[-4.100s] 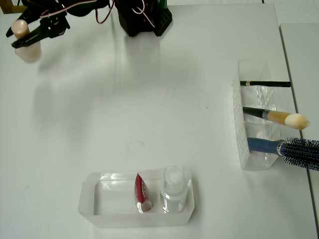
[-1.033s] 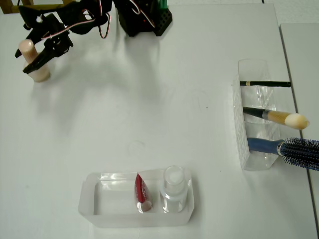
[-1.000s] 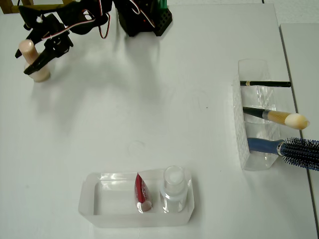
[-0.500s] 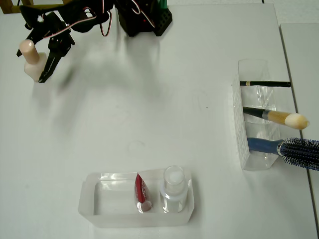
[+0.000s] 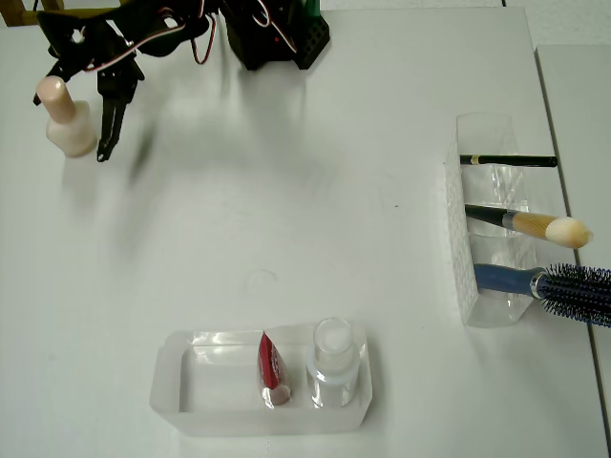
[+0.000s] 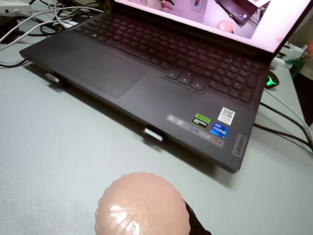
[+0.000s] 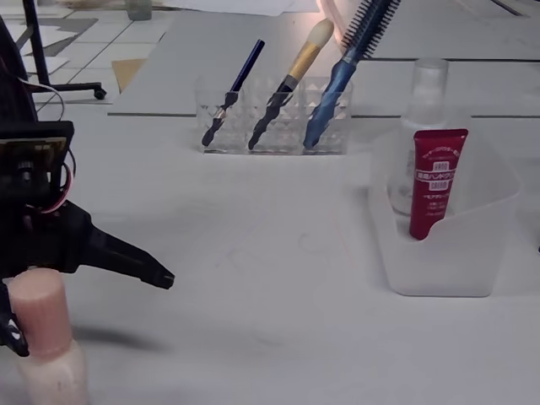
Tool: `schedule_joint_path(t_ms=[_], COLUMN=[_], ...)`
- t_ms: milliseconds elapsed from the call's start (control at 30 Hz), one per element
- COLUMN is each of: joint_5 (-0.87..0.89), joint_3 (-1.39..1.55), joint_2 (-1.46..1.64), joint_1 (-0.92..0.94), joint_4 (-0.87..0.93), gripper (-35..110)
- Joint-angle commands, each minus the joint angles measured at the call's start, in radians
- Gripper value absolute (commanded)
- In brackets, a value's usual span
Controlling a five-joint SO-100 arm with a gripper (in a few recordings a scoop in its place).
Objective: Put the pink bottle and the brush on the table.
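Note:
The pink bottle stands upright on the white table at the far left of the overhead view. My gripper is open around it, with one black finger spread well off to its right. In the fixed view the pink bottle stands at the bottom left, and the wide-spread finger points right above the tabletop. The wrist view looks down on the bottle's rounded cap. The brush leans in the clear holder at the right, and in the fixed view the brush is the middle item there.
A thin black pencil and a blue hairbrush share the holder. A clear tray near the front holds a red tube and a clear bottle. The arm's base stands at the back. A laptop lies beyond the bottle.
The gripper lowered the pink bottle to the table and opened. Its right finger swung away from the bottle, which now stands free.

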Motion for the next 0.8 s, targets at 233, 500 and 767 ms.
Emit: schedule_joint_path(t_ms=[233,500,767], joint_5=[-0.060,-0.095,-0.114], joint_3=[-0.066,-0.097,-0.160], joint_2=[0.202,0.276,0.377], joint_1=[-0.005,-0.005,-0.005], joint_4=[0.199,0.310,0.463], gripper=[71,71,71])
